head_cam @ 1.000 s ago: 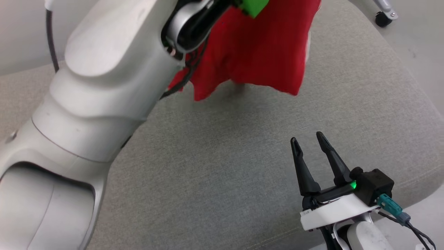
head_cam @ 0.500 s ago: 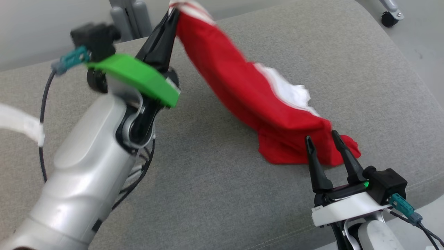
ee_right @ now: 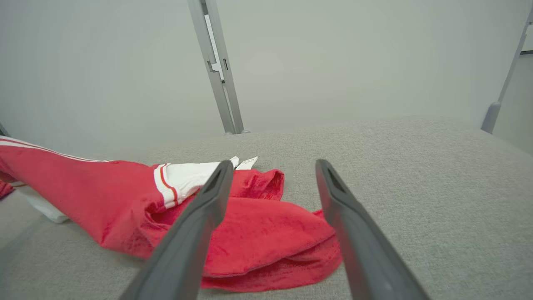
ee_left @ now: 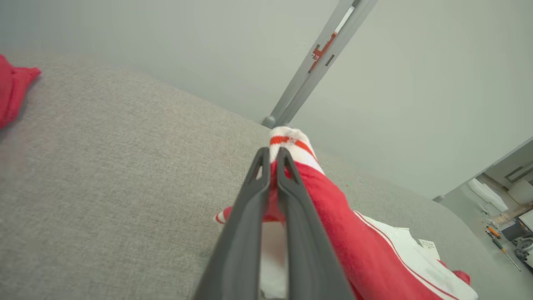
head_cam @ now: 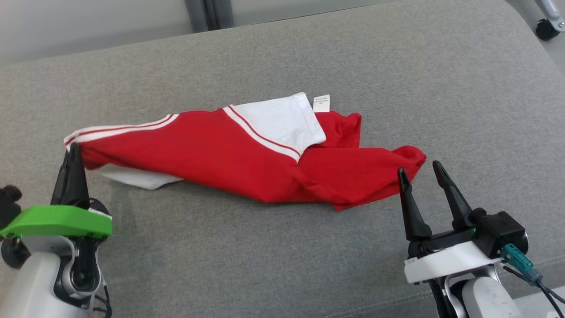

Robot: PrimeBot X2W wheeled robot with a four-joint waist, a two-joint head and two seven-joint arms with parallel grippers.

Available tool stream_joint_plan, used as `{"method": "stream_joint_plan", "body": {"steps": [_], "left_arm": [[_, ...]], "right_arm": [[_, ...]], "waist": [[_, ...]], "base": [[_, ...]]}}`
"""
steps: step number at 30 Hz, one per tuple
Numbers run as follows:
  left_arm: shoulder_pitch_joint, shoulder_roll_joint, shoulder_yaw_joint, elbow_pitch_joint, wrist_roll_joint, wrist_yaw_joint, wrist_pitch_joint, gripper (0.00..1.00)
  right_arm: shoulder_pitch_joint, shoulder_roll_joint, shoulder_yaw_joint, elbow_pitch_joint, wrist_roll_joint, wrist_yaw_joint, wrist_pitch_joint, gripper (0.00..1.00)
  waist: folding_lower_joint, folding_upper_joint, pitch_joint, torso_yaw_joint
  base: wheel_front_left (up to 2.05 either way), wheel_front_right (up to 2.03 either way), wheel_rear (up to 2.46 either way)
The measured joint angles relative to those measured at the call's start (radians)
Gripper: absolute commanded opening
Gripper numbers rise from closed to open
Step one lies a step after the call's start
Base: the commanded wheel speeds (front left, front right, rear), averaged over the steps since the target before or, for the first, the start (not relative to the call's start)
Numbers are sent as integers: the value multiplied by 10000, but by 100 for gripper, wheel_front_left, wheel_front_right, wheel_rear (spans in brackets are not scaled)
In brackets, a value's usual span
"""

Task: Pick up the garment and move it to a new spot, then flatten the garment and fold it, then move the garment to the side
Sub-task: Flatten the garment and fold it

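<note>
One long red-and-white fabric garment (head_cam: 247, 163) lies sideways across the grey upholstered cushion (head_cam: 265, 247): the left gripper (head_cam: 73, 148) pinches its striped left end; the right gripper (head_cam: 419, 168), spread empty, sits beside its right end.

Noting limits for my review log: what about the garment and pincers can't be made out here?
Label, head view: print too small to read.
Garment layers, head view: hidden under its own top folds.
Red cloth, left wrist view: cut off by the left edge; same garment or not, unclear.
Right pincer, open: whether its tips touch the cushion, unclear.
</note>
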Motion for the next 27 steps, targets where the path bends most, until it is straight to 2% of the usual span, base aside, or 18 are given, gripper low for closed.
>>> {"method": "stream_joint_plan", "body": {"steps": [4, 9, 10, 11, 12, 13, 18, 21, 23, 27], "left_arm": [[616, -433, 813, 245, 1099, -265, 4, 0], [817, -872, 1494, 757, 2466, -245, 4, 0], [878, -961, 1592, 832, 2765, -165, 2, 23], [910, -1037, 1639, 903, 2982, -75, 2, 35], [980, -1108, 1653, 1011, 3183, 25, 4, 77], [1064, -1177, 1687, 1099, 3459, 159, 4, 100], [1433, -1542, 2535, 431, 4468, 368, 0, 100], [1706, -1749, 2851, -113, 5256, 94, -2, 100], [1704, -1825, 2543, -349, 5986, -299, -2, 100], [981, -1772, 1444, -90, 7237, -752, 0, 100]], "right_arm": [[-34, -2, -35, -13, -148, 0, 0, 100], [-20, 2, -44, 33, -328, 0, 0, 100], [-19, 0, -36, 48, -360, 0, 0, 100], [-18, 2, -31, 52, -380, 0, 0, 100], [-16, 4, -21, 54, -387, 0, 0, 100], [-13, 2, -19, 58, -393, 0, 0, 100], [72, 2, 2, 73, -464, 0, 0, 100], [89, 2, 15, 86, -464, 0, 0, 100], [92, 4, 69, 92, -462, 0, 0, 100], [43, 4, 188, 69, -462, 0, 0, 100]], "waist": [[0, 0, 97, 191], [0, 0, 91, 476], [0, 0, 69, 532], [0, 0, 45, 571], [0, 0, 5, 609], [0, 0, -38, 648], [0, 0, -241, 788], [0, 0, -330, 822], [0, 0, -361, 802], [0, 0, -263, 688]], "base": [[0, 0, 0], [0, 0, 0], [0, 0, 0], [0, 0, 0], [0, 0, 0], [0, 0, 0], [0, 0, 0], [0, 0, 0], [0, 0, 0], [0, 0, 0]]}}
